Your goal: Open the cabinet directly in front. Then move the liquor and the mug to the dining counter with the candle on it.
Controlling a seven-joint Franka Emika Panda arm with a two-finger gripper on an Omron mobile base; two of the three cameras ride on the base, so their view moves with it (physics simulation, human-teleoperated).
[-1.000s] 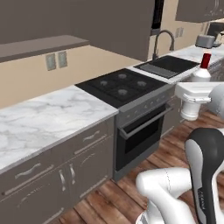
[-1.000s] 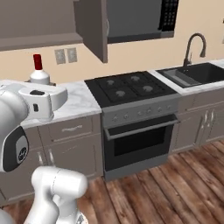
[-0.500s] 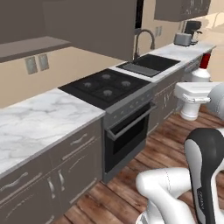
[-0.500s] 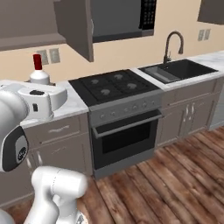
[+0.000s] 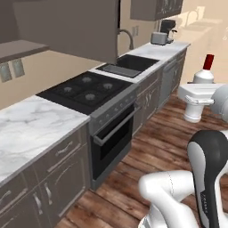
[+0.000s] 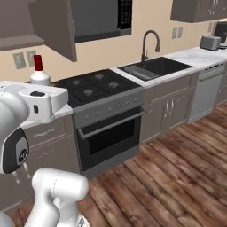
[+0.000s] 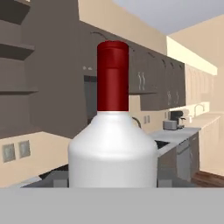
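Evidently the tool (image 5: 196, 101) was clamped on the liquor (image 7: 113, 148), whose red cap rose upright above it. The bottle appeared rigid, smooth and likely slippery; the hold low on the wide body seemed sounder than the neck.

Home kitchen, rendered: black stove (image 6: 95, 91) with oven, sink (image 6: 153, 68) with faucet, marble tabletop (image 5: 26, 133), dark cabinets, wood floor (image 6: 168, 181).

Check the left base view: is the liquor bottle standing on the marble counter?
No. The liquor bottle is upright in the air at the arm's hand, over the wooden floor, well away from the marble counter.
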